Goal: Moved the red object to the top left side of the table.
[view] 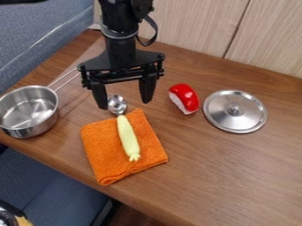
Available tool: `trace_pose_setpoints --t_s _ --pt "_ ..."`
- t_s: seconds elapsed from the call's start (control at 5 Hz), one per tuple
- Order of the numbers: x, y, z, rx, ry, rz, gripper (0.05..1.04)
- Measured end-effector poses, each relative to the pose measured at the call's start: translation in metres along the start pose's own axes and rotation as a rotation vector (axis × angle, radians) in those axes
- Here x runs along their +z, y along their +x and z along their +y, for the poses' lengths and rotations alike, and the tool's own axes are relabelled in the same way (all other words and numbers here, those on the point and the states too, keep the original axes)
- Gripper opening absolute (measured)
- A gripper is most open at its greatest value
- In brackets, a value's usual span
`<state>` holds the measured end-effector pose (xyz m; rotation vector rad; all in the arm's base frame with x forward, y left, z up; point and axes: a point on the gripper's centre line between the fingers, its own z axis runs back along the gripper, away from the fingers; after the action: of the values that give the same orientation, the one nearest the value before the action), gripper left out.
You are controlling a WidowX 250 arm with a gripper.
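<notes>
While my gripper (125,104) hangs spread and empty, the red object (185,98) waits beside the lid (247,121).

In the camera view it lies on the table (218,170), between my gripper and the lid, its glossy red back over a white base. I judge it light and fairly stiff – a toy morsel, unlikely to crush – but that shiny curve could slide out if I pinch high. I'd want it low across the middle, one finger on each long side, wrist turned slightly to match its slant. The lid's rim is near – so the finger on that side should come down straight and snug.
</notes>
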<state>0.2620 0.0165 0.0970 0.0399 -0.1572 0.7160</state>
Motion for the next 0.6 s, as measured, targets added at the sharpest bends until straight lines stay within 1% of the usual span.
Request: trace_pose_setpoints --t_s 0.2,0.4,0.6 --pt "-0.008 -0.003 0.001 0.003 0.018 0.027 0.999" --pt "-0.02 -0.009 -0.012 -0.022 0.032 0.07 0.999" --pt "-0.032 -0.007 -0.035 -0.029 0.013 0.091 0.999"
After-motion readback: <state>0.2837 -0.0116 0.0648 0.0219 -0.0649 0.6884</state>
